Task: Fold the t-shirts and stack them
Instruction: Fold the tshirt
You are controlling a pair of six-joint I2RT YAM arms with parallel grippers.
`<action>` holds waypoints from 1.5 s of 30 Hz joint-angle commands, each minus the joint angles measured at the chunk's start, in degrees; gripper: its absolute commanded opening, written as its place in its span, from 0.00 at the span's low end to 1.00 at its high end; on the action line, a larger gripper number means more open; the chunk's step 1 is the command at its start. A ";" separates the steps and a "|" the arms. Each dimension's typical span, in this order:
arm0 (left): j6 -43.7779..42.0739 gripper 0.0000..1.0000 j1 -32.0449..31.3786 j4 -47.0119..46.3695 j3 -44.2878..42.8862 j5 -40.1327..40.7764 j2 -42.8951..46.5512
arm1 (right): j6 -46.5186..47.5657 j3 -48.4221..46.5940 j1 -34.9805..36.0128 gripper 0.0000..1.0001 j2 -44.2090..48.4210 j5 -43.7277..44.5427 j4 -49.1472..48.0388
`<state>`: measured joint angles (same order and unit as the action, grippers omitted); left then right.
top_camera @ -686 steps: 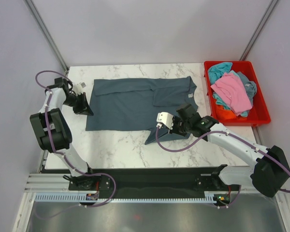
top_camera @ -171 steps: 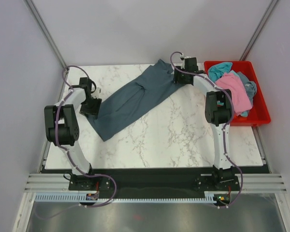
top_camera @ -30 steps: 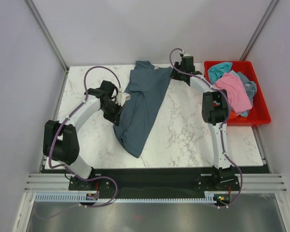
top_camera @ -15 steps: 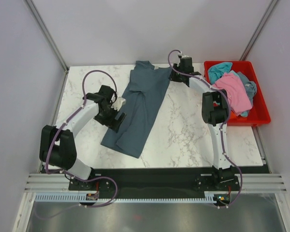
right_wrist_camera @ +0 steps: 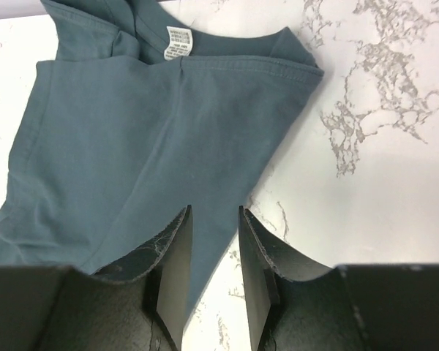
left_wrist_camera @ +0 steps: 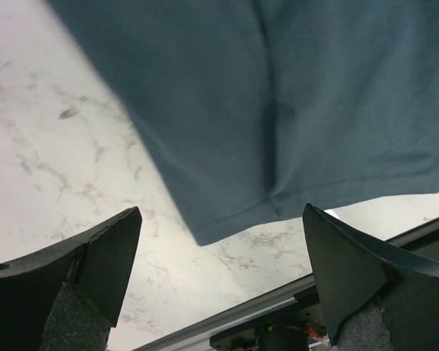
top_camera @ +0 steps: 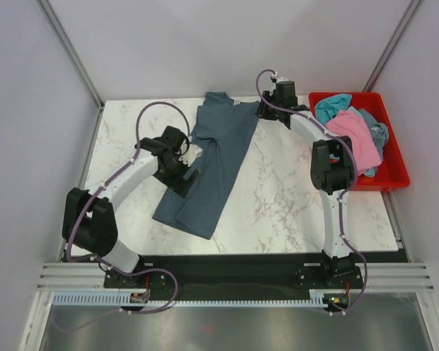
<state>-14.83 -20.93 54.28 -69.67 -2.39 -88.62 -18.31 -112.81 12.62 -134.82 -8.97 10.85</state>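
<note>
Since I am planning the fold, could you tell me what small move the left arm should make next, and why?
Probably lower the left gripper onto the hem of the slate-blue t-shirt and close. Its fingers stand wide open above that hem, holding nothing, while the shirt lies in a long strip on the table, not yet folded short.

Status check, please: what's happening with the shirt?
Left fingers wide open, empty. Right fingers slightly apart above blue shirt, collar end. Shirt lies on table. Nothing blocking.
</note>
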 commanded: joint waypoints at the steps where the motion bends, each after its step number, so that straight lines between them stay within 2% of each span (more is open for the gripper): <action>1: 1.03 0.99 -7.27 0.56 -1.61 -0.68 -1.91 | -1.99 -2.05 0.03 0.40 0.27 -3.15 -1.62; 6: 1.03 0.99 -13.95 0.56 -3.63 -0.68 -5.86 | -5.16 -4.17 0.21 0.40 -3.69 -4.91 -4.17; 16: 1.03 0.99 -19.58 0.56 -6.62 -0.68 -14.47 | -10.96 -7.07 0.03 0.42 -10.80 -7.46 -7.25; 17: 3.21 0.90 -20.02 -0.57 -6.97 -20.00 -14.91 | -11.22 -7.07 0.12 0.42 -10.98 -7.46 -7.42; 18: 3.40 0.90 -20.64 -0.67 -7.15 -21.24 -15.44 | -11.23 -7.07 0.03 0.43 -11.07 -7.55 -7.42; 28: 5.25 0.82 -22.58 -0.67 -8.91 -26.87 -23.79 | -12.28 -7.95 -0.41 0.44 -12.74 -7.73 -7.86; 38: 5.43 0.83 -22.58 -1.98 -7.32 -25.47 -25.99 | -13.07 -7.68 -0.93 0.46 -12.22 -8.34 -7.95; 45: 6.04 0.79 -23.02 -1.55 -9.34 -27.84 -29.77 | -14.12 -10.14 -1.81 0.47 -14.50 -8.17 -8.74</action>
<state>-10.00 -43.09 54.76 -78.59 -27.40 -114.41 -31.11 -120.03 11.51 -147.72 -16.93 3.81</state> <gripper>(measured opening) 0.796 0.463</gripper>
